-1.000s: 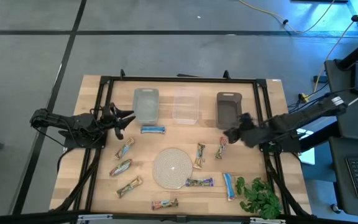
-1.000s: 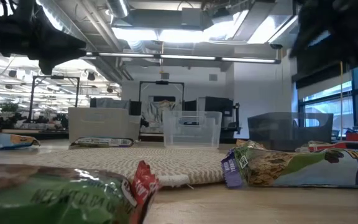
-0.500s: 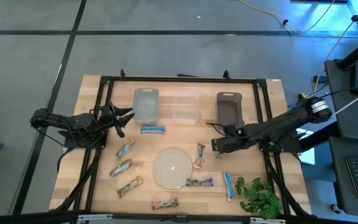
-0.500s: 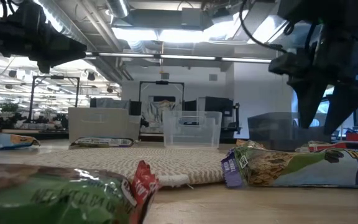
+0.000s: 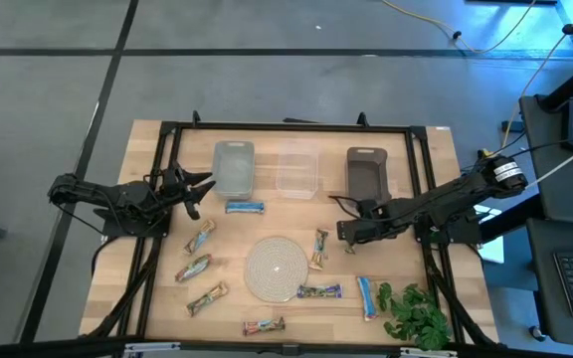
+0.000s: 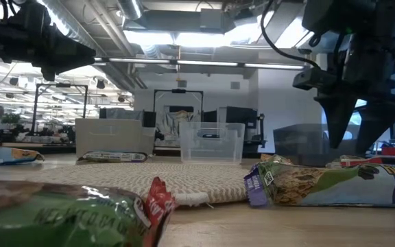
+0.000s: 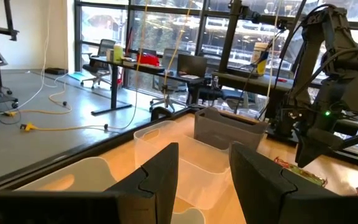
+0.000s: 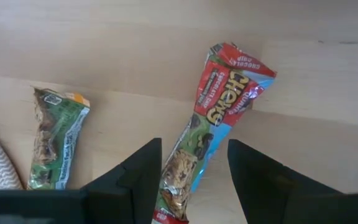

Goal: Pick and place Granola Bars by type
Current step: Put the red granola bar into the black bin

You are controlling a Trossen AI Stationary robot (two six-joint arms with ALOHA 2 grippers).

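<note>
Several wrapped granola bars lie flat on the wooden table around a round woven mat (image 5: pixel 277 267): a blue one (image 5: pixel 245 207), tan-green ones (image 5: pixel 194 267), a reddish one (image 5: pixel 264 325). My right gripper (image 5: pixel 350 232) is open and points down over a red-wrapped bar (image 5: pixel 353 241). In the right wrist view its fingers (image 8: pixel 135 180) stand on either side of that bar (image 8: pixel 213 118) without touching it. A green bar (image 8: pixel 58 140) lies beside it. My left gripper (image 5: pixel 195 189), open, waits near the table's left side.
Three bins stand in a row at the far side: a grey one (image 5: pixel 234 167), a clear one (image 5: pixel 297 169), a dark one (image 5: pixel 366 174). A leafy plant sprig (image 5: pixel 416 313) lies at the near right corner, next to a blue bar (image 5: pixel 367 296). A black frame (image 5: pixel 286 127) borders the table.
My right gripper has swung from beside the dark bin toward the table's left and near edge and come down over the red-wrapped bar, its fingers pointing down. In the last half second it has barely shifted. The bars have stayed in place.
</note>
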